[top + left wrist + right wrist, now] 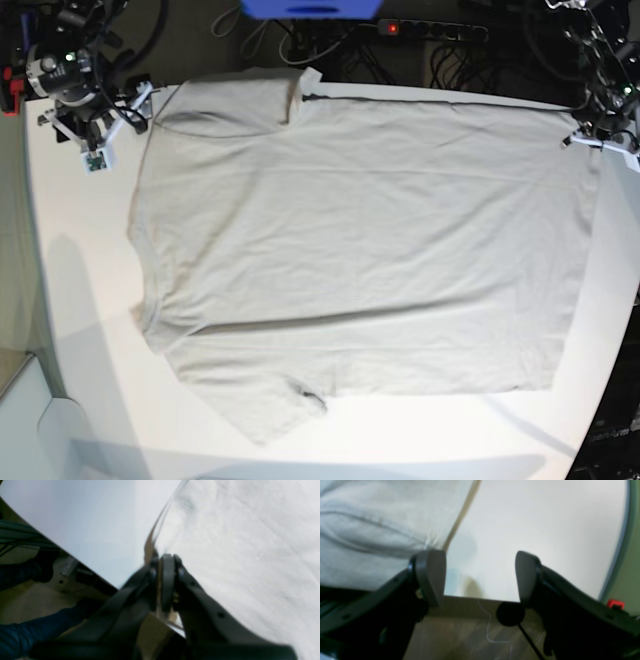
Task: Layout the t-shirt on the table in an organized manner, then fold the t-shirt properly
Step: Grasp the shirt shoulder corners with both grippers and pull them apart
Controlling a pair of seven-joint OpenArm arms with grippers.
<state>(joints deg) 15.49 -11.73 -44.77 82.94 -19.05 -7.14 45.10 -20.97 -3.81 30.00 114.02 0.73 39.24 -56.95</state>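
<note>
The left hand (167,580) fills the lower middle of the blurred left wrist view, its two dark fingers (197,592) pressed together on the thin edge of the t-shirt (245,550). From the pinch, that edge runs up and away as a narrow curving line. To the right of the hand the pale cloth spreads wide, with faint diagonal creases. To the left of the hand lies the bare white worktop (82,527), its dark rim slanting down toward the fingers. Beyond that rim, lower left, are a beige floor (27,605), dark cables (22,536) and a blue sleeve or trouser leg (30,635).
</note>
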